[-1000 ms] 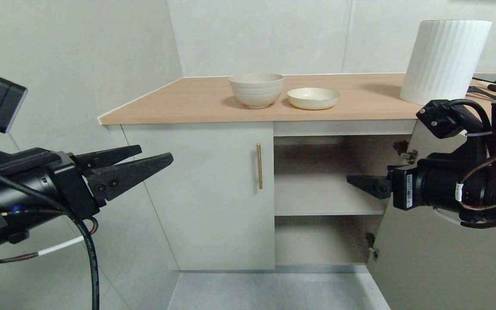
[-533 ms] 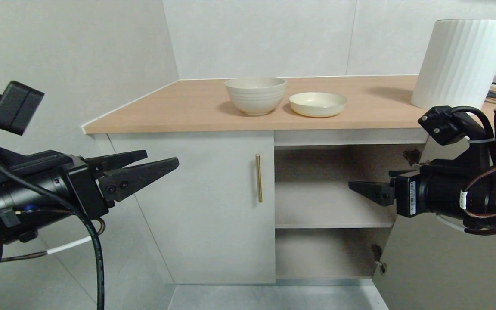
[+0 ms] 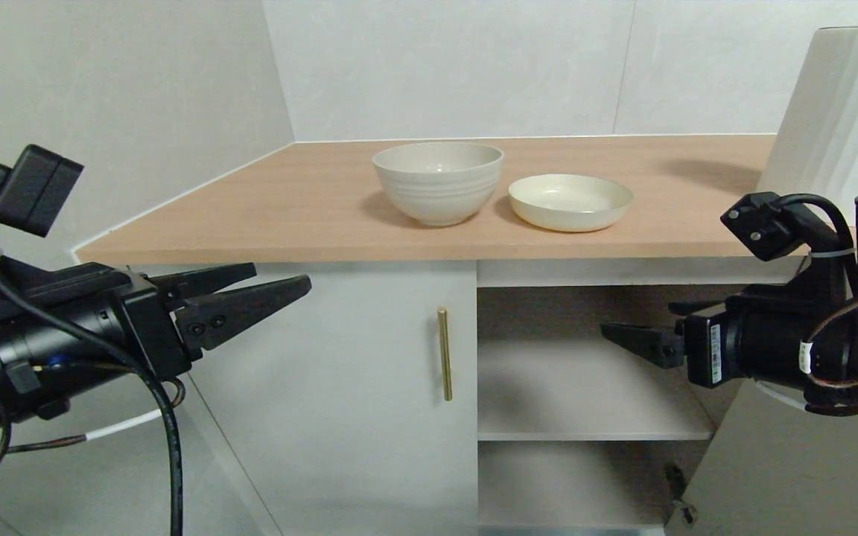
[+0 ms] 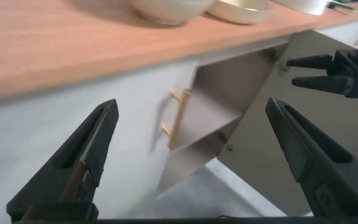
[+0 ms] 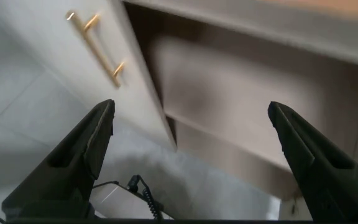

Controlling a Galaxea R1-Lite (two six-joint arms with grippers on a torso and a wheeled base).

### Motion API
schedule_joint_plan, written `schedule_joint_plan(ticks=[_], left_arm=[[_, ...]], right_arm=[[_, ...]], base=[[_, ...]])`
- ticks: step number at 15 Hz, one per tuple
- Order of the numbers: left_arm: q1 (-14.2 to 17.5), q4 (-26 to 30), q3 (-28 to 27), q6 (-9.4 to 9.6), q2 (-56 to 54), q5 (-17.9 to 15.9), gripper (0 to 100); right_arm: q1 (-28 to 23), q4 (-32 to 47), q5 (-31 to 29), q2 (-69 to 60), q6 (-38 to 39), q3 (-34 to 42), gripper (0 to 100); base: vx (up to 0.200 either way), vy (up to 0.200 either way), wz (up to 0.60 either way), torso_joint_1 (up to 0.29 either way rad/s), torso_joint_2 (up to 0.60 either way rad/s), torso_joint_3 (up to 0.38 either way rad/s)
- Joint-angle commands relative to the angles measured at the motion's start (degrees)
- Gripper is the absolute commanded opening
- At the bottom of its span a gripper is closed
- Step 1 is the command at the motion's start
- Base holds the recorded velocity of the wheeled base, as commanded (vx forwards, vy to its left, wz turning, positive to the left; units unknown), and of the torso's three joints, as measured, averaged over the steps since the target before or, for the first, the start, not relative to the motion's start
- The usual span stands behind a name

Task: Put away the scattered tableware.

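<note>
Bowl (image 4: 169, 9) and plate (image 4: 244, 11) cut off

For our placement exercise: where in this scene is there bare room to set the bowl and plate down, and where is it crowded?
Free: the middle shelf right of the closed door; the bottom shelf under it; the countertop from the bowl to the wall corner. Crowded: bowl and plate sit close together; the right gripper hangs before the shelf opening.
</note>
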Motion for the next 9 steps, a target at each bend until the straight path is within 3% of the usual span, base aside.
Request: schedule_joint_plan(ticks=[1, 6, 9], left_arm=[[-0.4, -0.1, 0.1, -0.04, -0.1, 0.0, 100], [-1.7, 0.5, 0.3, -0.04, 0.2, 0.0, 100], [-1.7, 0.6, 0.3, -0.04, 1.0, -0.1, 100]], right_arm=[[0.1, -0.1, 0.0, -0.2, 0.0, 0.0, 100], [0.1, -0.1, 0.0, 0.1, 0.0, 0.2, 100], [0.0, -0.1, 0.0, 0.5, 0.0, 0.1, 100]], base=[[0.0, 0.0, 0.0, 0.0, 0.0, 0.0], [0.0, 0.0, 0.0, 0.0, 0.0, 0.0], [0.0, 0.0, 0.0, 0.043, -0.24, -0.181]])
